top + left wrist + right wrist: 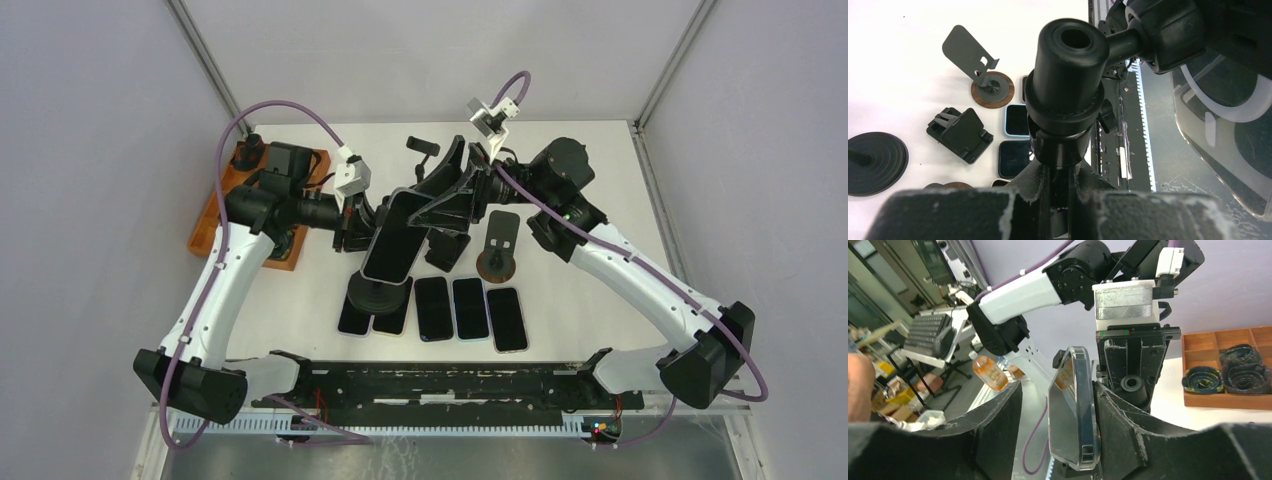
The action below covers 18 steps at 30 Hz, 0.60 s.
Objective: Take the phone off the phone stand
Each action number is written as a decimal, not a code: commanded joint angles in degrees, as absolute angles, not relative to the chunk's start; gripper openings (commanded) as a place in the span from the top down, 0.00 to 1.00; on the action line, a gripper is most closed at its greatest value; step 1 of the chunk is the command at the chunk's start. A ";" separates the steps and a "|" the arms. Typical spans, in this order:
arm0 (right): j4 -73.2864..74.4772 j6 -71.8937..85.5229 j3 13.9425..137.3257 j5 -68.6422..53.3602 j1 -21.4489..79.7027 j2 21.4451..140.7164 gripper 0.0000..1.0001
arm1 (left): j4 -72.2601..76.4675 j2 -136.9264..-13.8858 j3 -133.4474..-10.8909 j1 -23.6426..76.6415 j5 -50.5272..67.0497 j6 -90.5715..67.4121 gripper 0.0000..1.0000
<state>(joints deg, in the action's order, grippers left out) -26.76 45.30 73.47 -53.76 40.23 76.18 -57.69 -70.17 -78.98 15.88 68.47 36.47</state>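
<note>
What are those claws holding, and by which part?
The left gripper clamps the phone stand by its stem. The right gripper stands open around the phone, not gripping it.

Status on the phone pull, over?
Left gripper shut on phone stand stem. Right gripper open around phone, not yet off the stand. Loose phones flat by the base, none blocking.

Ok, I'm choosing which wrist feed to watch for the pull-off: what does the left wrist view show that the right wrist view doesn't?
Left wrist only: spare stands and flat phones on the table, beyond the stand. Right wrist only: the right gripper open, a finger on each side of the phone, plus a wooden tray. Both: the left gripper shut on the stand.
</note>
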 commanded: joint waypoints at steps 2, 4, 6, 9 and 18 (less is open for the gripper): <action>-17.37 33.98 78.07 -59.11 40.11 74.35 0.41 | -59.54 -69.67 -84.20 16.08 74.17 40.05 0.98; -17.19 33.82 78.32 -60.00 40.12 74.64 0.45 | -60.01 -69.86 -84.50 16.08 74.09 40.58 0.98; -17.24 33.88 78.72 -60.44 40.13 75.12 0.52 | -60.30 -69.96 -84.60 16.03 74.03 40.87 0.98; -19.30 35.63 79.37 -60.56 40.13 75.75 0.72 | -62.65 -70.03 -84.59 16.17 73.19 43.86 0.98; -27.19 41.50 82.45 -58.74 37.69 76.06 1.00 | -76.98 -71.06 -84.77 16.87 67.17 62.38 0.98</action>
<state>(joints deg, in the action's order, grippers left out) -18.15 38.85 77.67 -60.73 39.81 77.73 -68.75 -71.02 -82.39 16.49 68.03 50.52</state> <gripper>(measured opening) 0.190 0.129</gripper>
